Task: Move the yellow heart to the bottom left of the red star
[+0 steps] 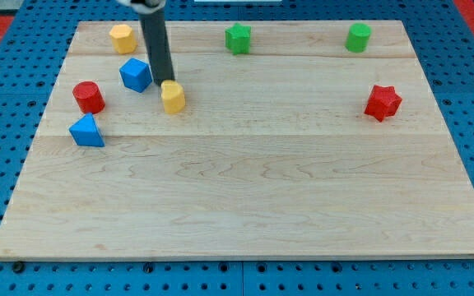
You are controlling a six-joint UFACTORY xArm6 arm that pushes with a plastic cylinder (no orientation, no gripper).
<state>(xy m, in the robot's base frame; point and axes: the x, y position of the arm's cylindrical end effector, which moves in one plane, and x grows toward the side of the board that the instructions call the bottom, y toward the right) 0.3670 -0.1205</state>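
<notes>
The yellow heart (pixel 173 97) lies at the board's upper left. My tip (pixel 167 82) stands right at the heart's upper left edge, touching or nearly touching it. The red star (pixel 383 102) lies far off at the view's right, at about the same height. The blue cube (pixel 136 74) sits just left of the rod.
A yellow hexagon block (pixel 122 38) is at the top left. A red cylinder (pixel 89 96) and a blue triangle block (pixel 86 131) lie at the left. A green star (pixel 238 38) and a green cylinder (pixel 357 37) sit along the top edge of the wooden board (pixel 245 205).
</notes>
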